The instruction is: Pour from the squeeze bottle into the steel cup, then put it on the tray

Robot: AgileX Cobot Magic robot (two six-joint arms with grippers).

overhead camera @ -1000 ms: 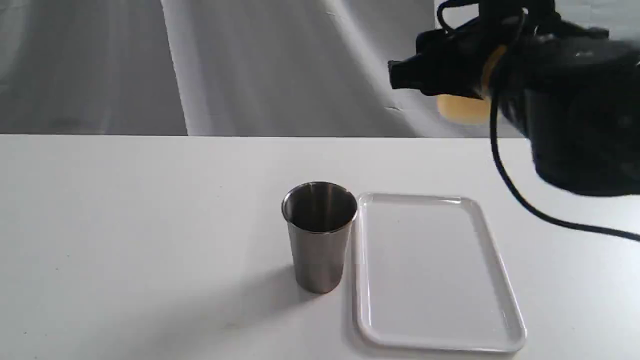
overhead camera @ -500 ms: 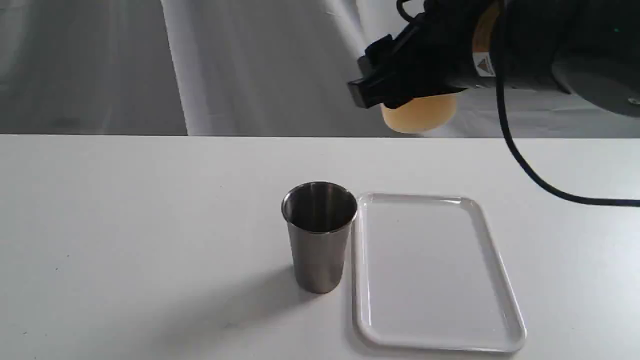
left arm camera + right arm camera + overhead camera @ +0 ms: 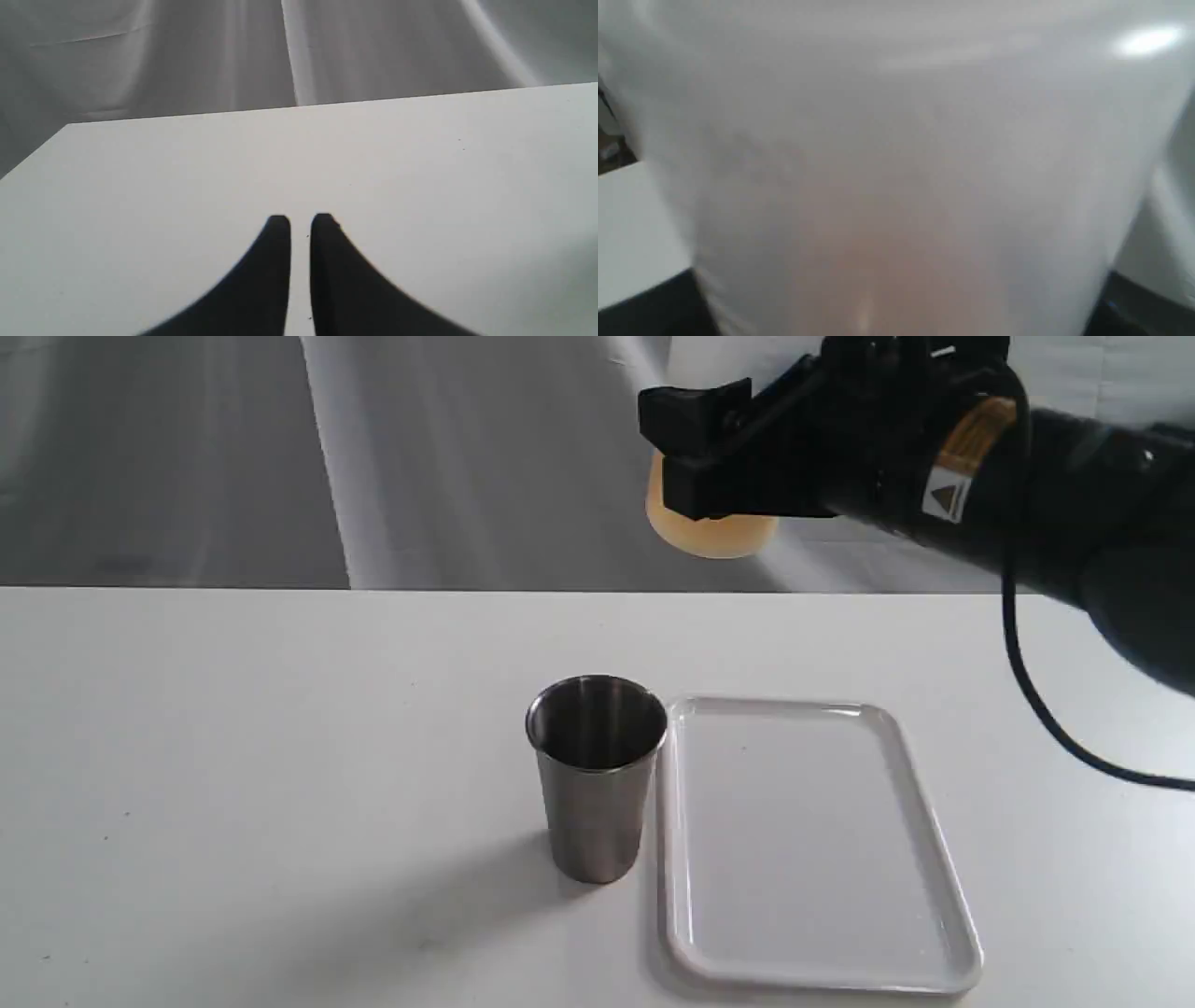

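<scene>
The right pincer (image 3: 695, 453) clamps the squeeze bottle (image 3: 714, 534), whose amber base pokes out just beneath it.

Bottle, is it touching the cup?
Apart. The exterior view shows the bottle held up in the air by the right tool, with a wide stretch of table between it and the cup standing below.
</scene>
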